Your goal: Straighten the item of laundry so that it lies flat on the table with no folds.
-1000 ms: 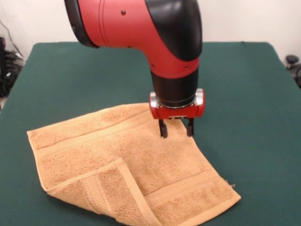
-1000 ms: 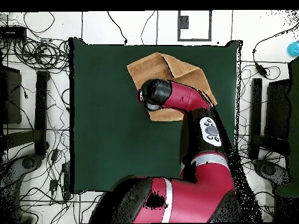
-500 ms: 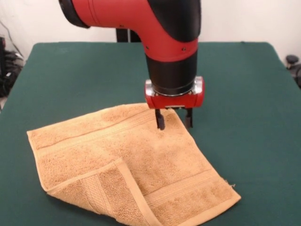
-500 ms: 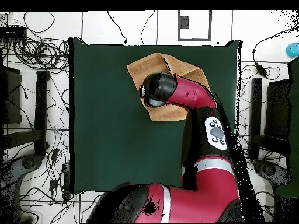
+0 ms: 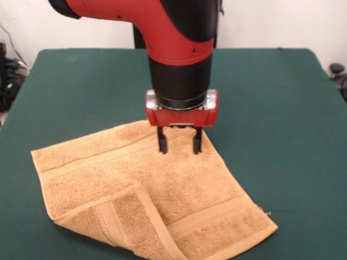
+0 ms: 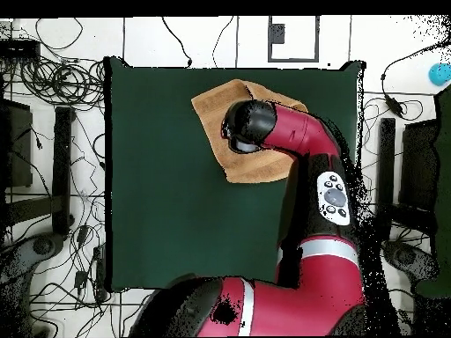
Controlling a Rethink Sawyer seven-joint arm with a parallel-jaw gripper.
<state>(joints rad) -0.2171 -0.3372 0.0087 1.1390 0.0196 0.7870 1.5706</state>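
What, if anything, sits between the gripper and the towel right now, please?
Nothing visible does. The open gripper hangs directly over the towel near its far edge, with only air below its fingers. The table around it shows only green cloth.

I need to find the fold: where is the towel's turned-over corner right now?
In the front view the folded corner lies at the towel's near left, by the picture's bottom edge, well short of the gripper.

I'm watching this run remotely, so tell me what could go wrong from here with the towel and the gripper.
The open gripper hangs over the middle of the tan-orange terry hand towel, not over the folded-over corner. Closing here would likely bunch the cloth and add wrinkles. A pull from here may drag the whole towel across the dark green table and leave that fold in place.
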